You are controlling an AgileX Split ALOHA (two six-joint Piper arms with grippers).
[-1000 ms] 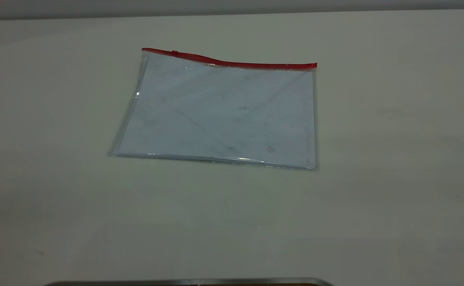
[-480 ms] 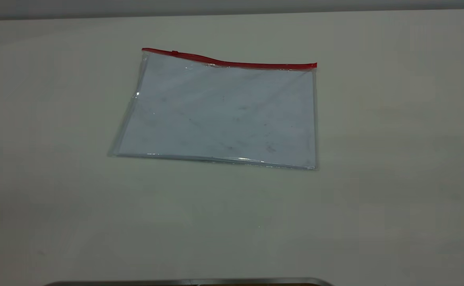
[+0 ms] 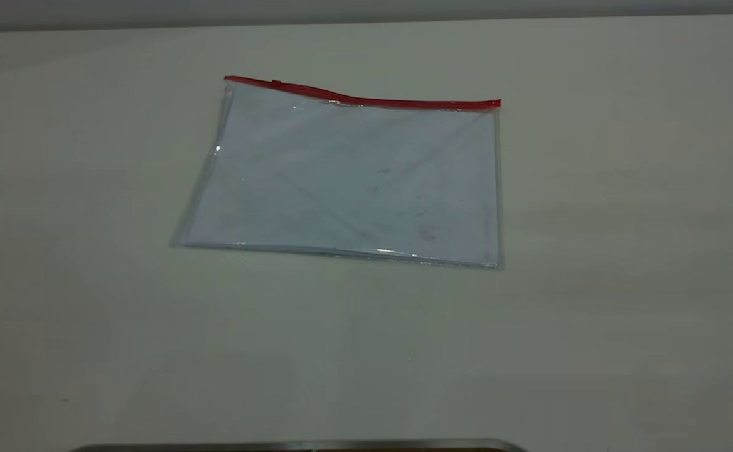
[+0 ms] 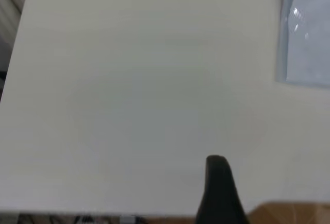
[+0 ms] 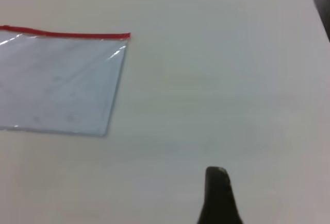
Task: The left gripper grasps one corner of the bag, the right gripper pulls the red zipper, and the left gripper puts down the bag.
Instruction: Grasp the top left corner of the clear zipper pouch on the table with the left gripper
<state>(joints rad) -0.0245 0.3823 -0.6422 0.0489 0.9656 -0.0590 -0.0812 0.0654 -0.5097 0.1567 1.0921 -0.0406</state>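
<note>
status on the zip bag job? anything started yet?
Nothing done yet. The bag lies flat on the table, untouched, with the red zipper along its far edge and its slider near the left end. Nothing in hand: neither arm shows in the exterior view, and each wrist view shows only one finger tip over bare table, away from the bag. Left: corner grasp, zipper pull, set-down.
</note>
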